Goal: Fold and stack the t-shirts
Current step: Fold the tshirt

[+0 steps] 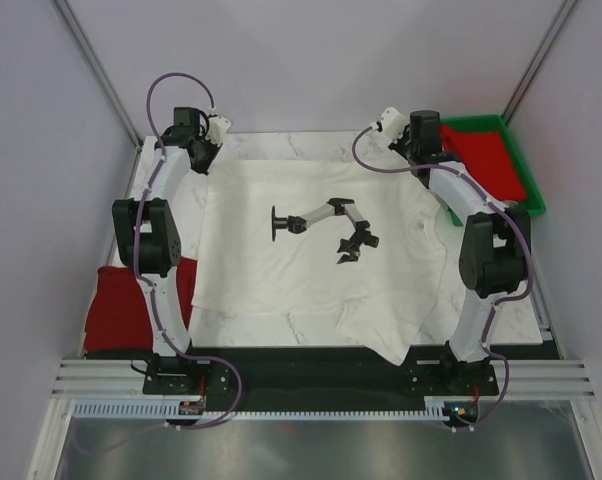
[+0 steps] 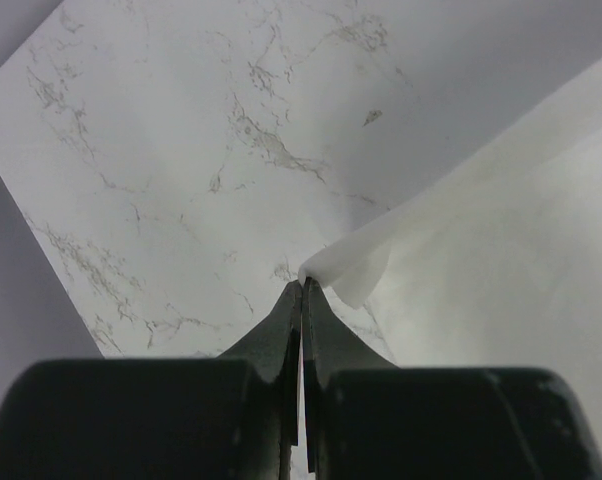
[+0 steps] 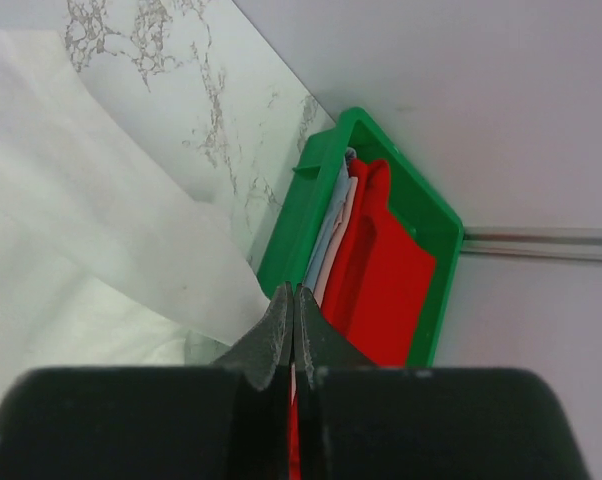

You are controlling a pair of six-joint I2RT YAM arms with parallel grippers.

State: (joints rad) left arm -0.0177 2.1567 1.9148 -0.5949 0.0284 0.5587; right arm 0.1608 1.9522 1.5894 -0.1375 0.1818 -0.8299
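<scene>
A white t-shirt (image 1: 311, 270) with a dark print (image 1: 326, 228) lies spread over the marble table (image 1: 281, 145). My left gripper (image 1: 209, 160) is at its far left corner. In the left wrist view this gripper (image 2: 303, 284) is shut on the tip of that white corner (image 2: 346, 272). My right gripper (image 1: 422, 166) is at the shirt's far right corner. Its jaws (image 3: 296, 290) are shut, and a raised band of the white cloth (image 3: 131, 230) runs down to the fingertips. A folded red t-shirt (image 1: 121, 305) lies at the table's left edge.
A green tray (image 1: 526, 175) stands at the back right, beside my right arm. It holds red t-shirts (image 3: 391, 280) and pale ones (image 3: 331, 225). The shirt's near right part (image 1: 391, 330) hangs over the table's front edge. Grey walls close in the back and sides.
</scene>
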